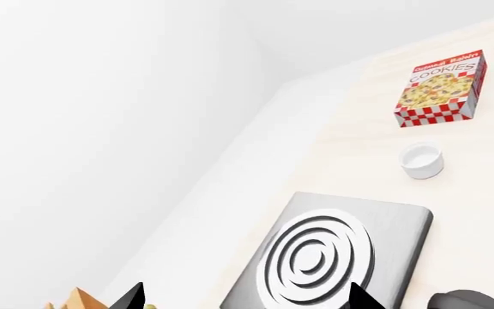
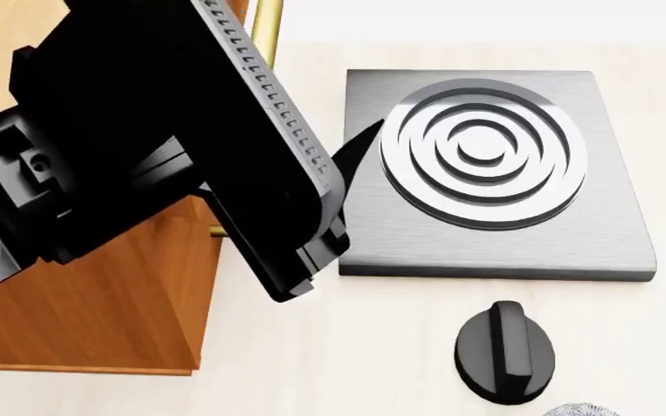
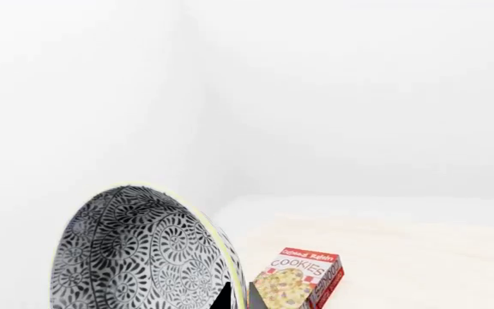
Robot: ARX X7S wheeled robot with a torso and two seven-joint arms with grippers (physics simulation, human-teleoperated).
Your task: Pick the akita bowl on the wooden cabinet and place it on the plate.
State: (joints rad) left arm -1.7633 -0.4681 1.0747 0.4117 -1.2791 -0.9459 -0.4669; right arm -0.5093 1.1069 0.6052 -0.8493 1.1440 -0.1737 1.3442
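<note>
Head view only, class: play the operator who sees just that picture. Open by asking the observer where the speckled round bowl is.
Operator: Where is the speckled round bowl?
Observer: The right wrist view shows the speckled round bowl close up, tilted, beside the right pincer's finger.
Operator: Is the left pincer holding anything?
Observer: No, the left pincer is open and empty, facing the grey square stove.
Operator: What lies beyond the stove?
Observer: A small white cup and a red-checked cookie box.

Super bright, flat, sharp sim render; faint soft shadow beside the square brushed-grey metal stove [image 2: 501, 173] on the pale worktop [image 2: 345, 347].
</note>
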